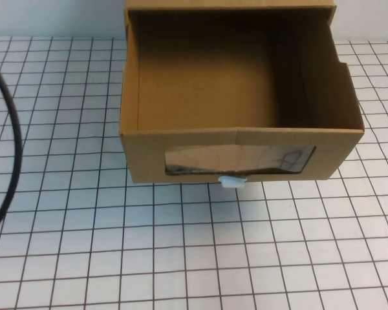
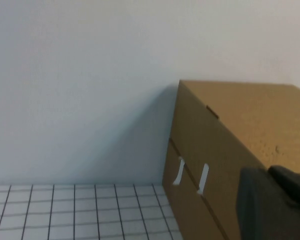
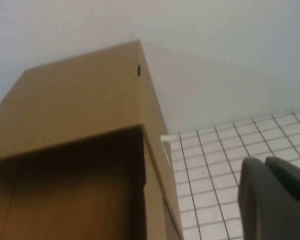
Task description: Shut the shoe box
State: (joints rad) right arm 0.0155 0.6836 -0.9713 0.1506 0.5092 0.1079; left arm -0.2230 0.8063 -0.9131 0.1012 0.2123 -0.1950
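The shoe box (image 1: 149, 145) is a brown cardboard drawer box at the back middle of the table. Its drawer is pulled out toward me and is empty, with a clear window (image 1: 239, 160) in its front and a small white pull tab (image 1: 231, 182) below. My left gripper (image 2: 268, 172) shows only in the left wrist view, shut and empty, beside the box's outer side (image 2: 230, 130). My right gripper (image 3: 265, 161) shows only in the right wrist view, shut and empty, over the table beside the box (image 3: 75, 100). Neither gripper touches the box.
A black cable (image 1: 13, 129) curves along the table's left side. The table is a white sheet with a dark grid (image 1: 181, 258). A plain wall (image 2: 90, 75) stands right behind the box. Two white strips (image 2: 179, 171) sit on the box's side.
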